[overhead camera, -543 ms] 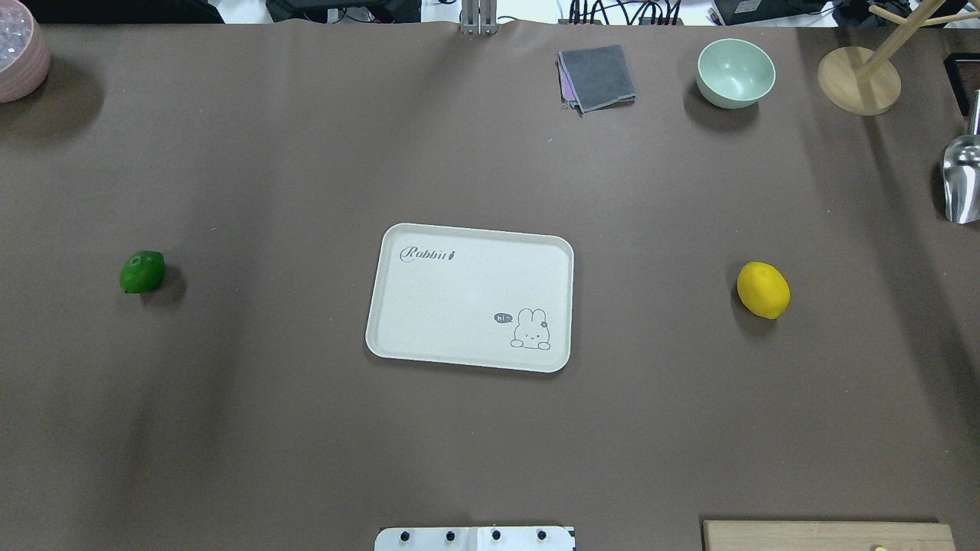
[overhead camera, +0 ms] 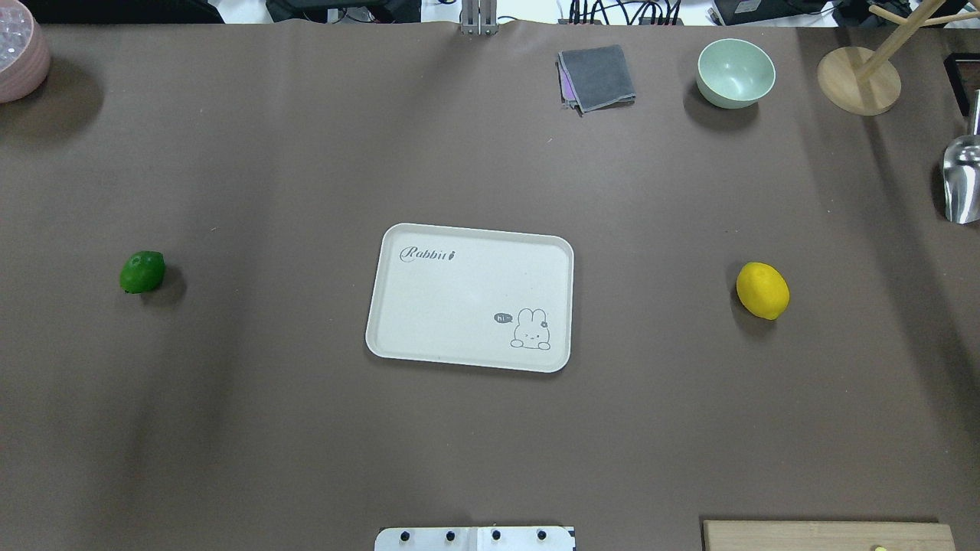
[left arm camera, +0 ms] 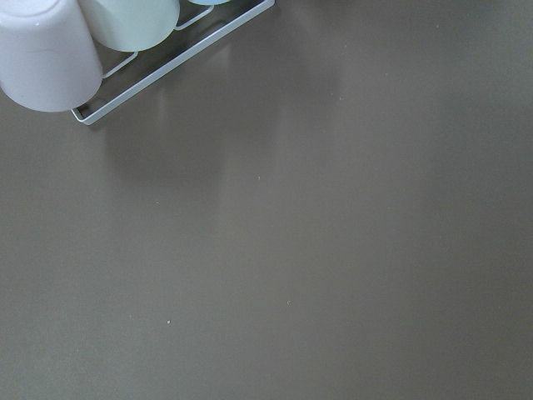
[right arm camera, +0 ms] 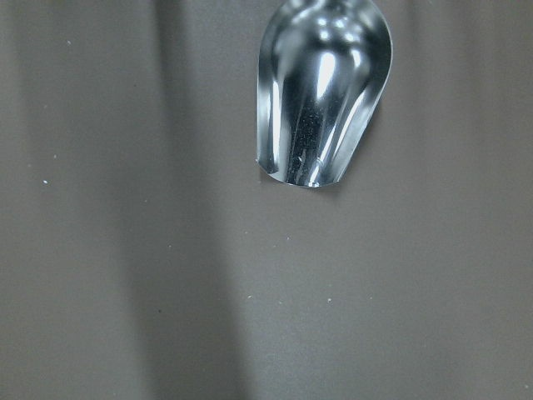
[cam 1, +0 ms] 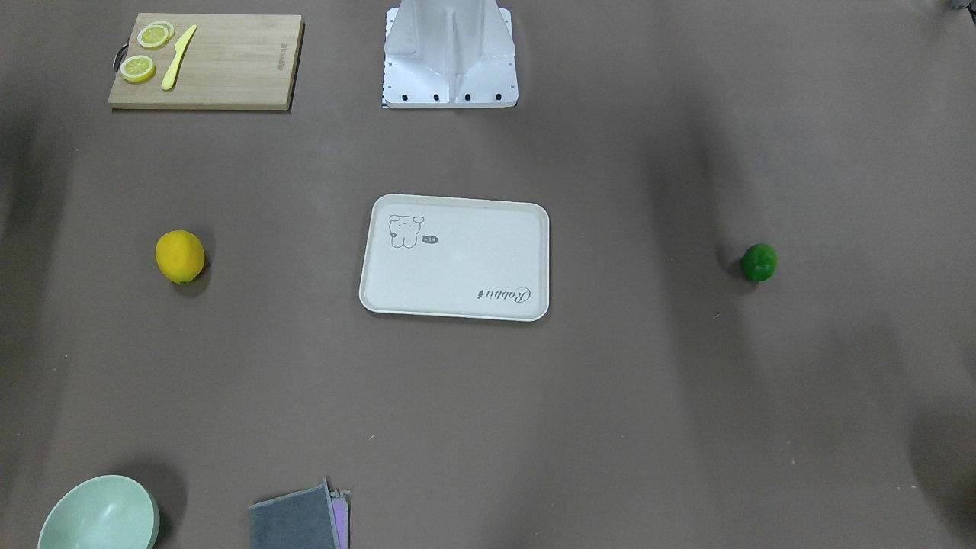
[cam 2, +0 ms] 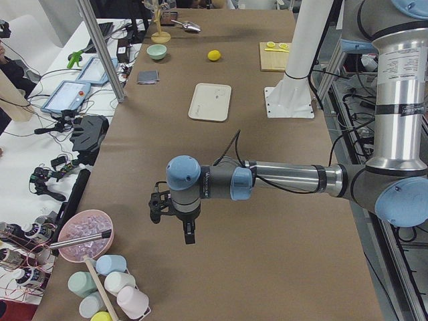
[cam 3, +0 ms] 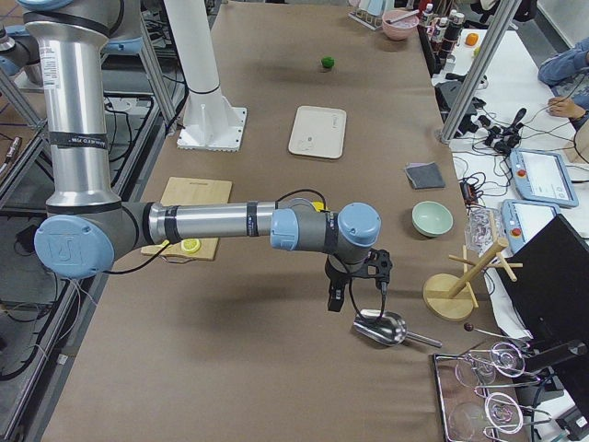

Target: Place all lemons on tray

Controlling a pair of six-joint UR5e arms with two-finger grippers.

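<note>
Under the right claw (cam 3: 357, 293) the scoop (right arm camera: 323, 92) is gleaming: polished metal, mirror-smooth. The table (overhead camera: 306, 153) is showing a matt brown cover, faintly rippled. Well away from both claws, the tray (overhead camera: 468, 297) is looking matt, cream and plastic-like. The green lemon (overhead camera: 142, 272) is shining glossy; the yellow lemon (overhead camera: 762, 290) is reading duller. Near the left claw (cam 2: 175, 217), the cups (left arm camera: 46, 50) are looking like smooth plastic. The board (cam 1: 204, 61) is showing wood grain.
</note>
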